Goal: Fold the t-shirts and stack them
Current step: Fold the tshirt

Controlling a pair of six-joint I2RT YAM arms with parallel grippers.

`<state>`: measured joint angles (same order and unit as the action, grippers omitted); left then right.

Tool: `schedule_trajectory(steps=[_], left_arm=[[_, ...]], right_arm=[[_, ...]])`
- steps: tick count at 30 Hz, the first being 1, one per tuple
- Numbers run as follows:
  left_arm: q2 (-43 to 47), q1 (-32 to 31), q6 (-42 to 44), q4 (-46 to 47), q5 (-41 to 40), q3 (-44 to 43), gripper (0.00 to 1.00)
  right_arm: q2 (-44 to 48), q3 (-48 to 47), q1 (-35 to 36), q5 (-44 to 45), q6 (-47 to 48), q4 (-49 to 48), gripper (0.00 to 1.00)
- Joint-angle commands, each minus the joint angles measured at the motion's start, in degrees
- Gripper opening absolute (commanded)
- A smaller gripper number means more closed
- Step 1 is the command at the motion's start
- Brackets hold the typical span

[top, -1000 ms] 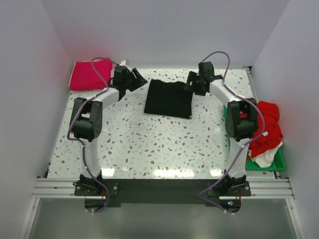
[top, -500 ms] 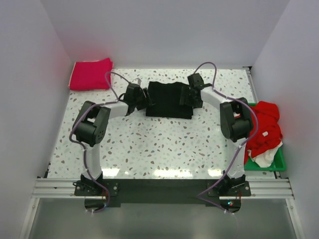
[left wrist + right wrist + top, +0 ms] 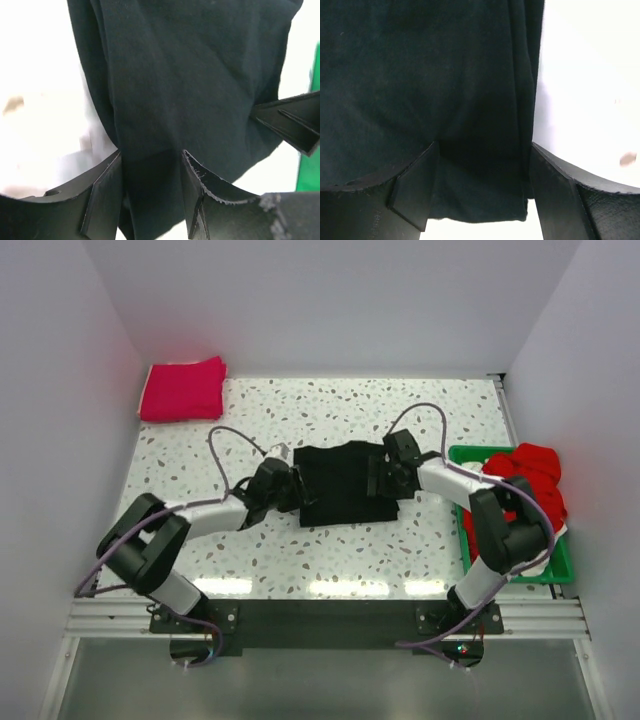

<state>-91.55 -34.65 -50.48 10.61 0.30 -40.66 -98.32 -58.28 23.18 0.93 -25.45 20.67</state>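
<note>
The black t-shirt [image 3: 342, 485] lay halfway between the far and near edges. The left gripper [image 3: 290, 486] and right gripper [image 3: 380, 478] each were open at one side.

text: none legible | labels/brands: none | numbers/signs: none | checked: top and both wrist views

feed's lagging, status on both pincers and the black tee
Left pincer part open at black t-shirt, left edge. Right pincer open at right edge. Shirt lies folded; nothing blocking.
</note>
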Motion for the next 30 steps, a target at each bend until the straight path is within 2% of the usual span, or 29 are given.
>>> schedule_trajectory(steps=[1, 5, 9, 16, 22, 30], left_arm=[[10.6, -2.3, -4.5, -1.2, -4.3, 7.2, 0.51], [18.4, -2.3, -1.7, -7.3, -8.1, 6.9, 0.56], [18.6, -0.9, 3.1, -13.1, -12.0, 1.2, 0.59], [6.1, 2.8, 7.2, -16.1, -9.2, -11.2, 0.54], [-2.4, 4.6, 8.5, -16.2, -8.2, -16.7, 0.51], [-9.1, 4.9, 8.0, -15.4, -8.3, -20.9, 0.49]], right_arm=[[9.0, 5.2, 1.5, -3.6, -1.1, 0.7, 0.73], [16.0, 6.3, 1.5, -2.3, -0.7, 3.2, 0.75], [16.7, 2.0, 1.4, 2.0, 0.1, 4.2, 0.77], [5.3, -9.8, -1.1, 4.7, 1.5, 5.0, 0.71], [-3.4, -16.2, -2.1, 4.8, 1.3, 4.6, 0.64], [-8.3, -19.8, -2.5, 5.4, 0.9, 3.5, 0.59]])
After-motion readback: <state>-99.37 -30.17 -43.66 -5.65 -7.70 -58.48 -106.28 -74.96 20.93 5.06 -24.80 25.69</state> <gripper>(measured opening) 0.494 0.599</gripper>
